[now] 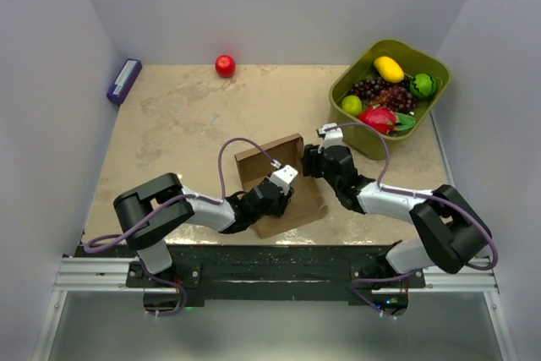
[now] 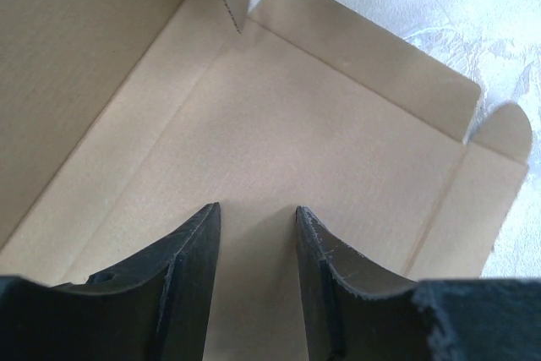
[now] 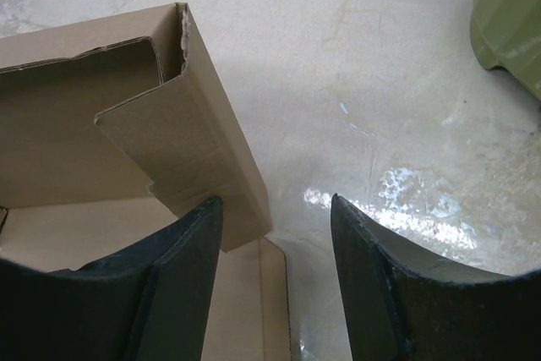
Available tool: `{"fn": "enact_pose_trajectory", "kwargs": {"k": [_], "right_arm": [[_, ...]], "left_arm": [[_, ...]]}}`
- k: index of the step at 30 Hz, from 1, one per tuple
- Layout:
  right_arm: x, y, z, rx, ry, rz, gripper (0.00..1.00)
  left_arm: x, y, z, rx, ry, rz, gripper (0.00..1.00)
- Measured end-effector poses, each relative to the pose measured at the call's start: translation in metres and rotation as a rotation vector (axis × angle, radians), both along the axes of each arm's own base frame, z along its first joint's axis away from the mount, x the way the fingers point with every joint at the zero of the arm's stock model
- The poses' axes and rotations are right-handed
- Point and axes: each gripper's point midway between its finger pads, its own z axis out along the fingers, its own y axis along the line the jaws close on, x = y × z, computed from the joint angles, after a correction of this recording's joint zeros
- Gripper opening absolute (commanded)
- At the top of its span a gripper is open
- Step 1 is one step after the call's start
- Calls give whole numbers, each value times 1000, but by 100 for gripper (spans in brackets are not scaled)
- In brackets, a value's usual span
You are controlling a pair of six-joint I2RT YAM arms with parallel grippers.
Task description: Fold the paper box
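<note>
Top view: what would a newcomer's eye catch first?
The half-folded paper box at the centre, with the left tool and right tool open over it. Then the green bin of bright fruit at far right, and a lone red apple far back.

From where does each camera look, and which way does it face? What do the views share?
Top external: above and behind the arms, looking down on the table; both arms show, left gripper and right gripper at the paper box.
Left wrist: on the left arm, looking past its fingers onto the box's flat inside.
Right wrist: on the right arm, looking past its fingers at the box's raised wall.
Shared: all see the box; top and right wrist see the green bin.
</note>
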Motion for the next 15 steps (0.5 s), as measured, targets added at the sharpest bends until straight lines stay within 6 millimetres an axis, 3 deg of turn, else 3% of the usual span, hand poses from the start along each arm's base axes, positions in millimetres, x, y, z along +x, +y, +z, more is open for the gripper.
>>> {"fn": "enact_pose_trajectory", "kwargs": {"k": [8,15], "right_arm": [[4,14,7,8,-50,82,63],[2,22,4,11,-48,132,63]], "left_arm": [[0,0,0,0,0,4,44],[-2,1,2,5,5,-6,58]]}}
